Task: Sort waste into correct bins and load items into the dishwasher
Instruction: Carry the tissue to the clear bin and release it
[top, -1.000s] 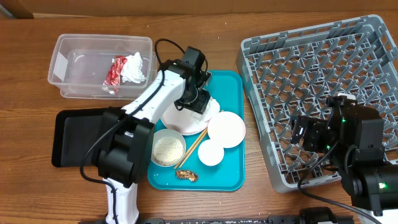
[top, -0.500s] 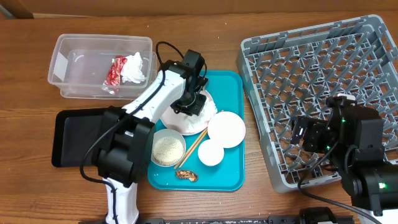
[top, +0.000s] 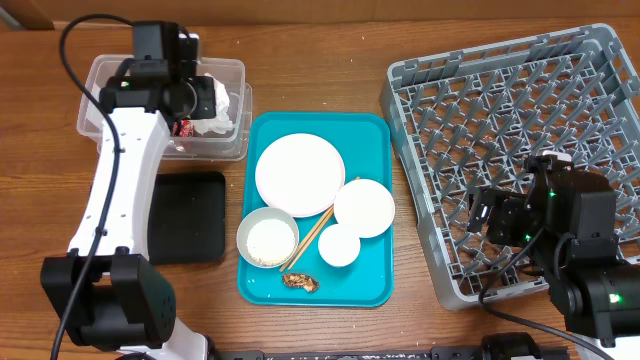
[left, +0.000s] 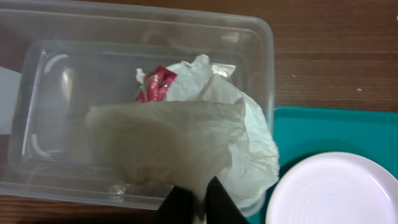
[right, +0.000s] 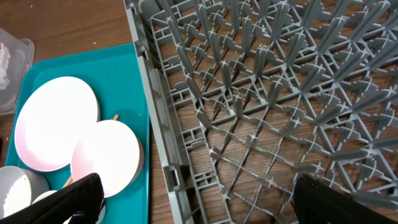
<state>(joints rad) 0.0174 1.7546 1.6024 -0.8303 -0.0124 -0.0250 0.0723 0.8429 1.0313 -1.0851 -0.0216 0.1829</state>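
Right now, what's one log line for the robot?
left claw: shut on napkin, over clear tub | right claw: open, above grey rack

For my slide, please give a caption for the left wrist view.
Left gripper pinches a thin paper sheet over the clear tub.

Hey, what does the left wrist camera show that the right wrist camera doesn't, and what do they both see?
Only the left wrist view: the left gripper shut on a thin paper sheet over the clear tub, and the red wrapper inside it. Only the right wrist view: the grey dish rack, the open right gripper and a white bowl. Both: the teal tray, the white plate and the tub, though the right wrist view catches only its corner.
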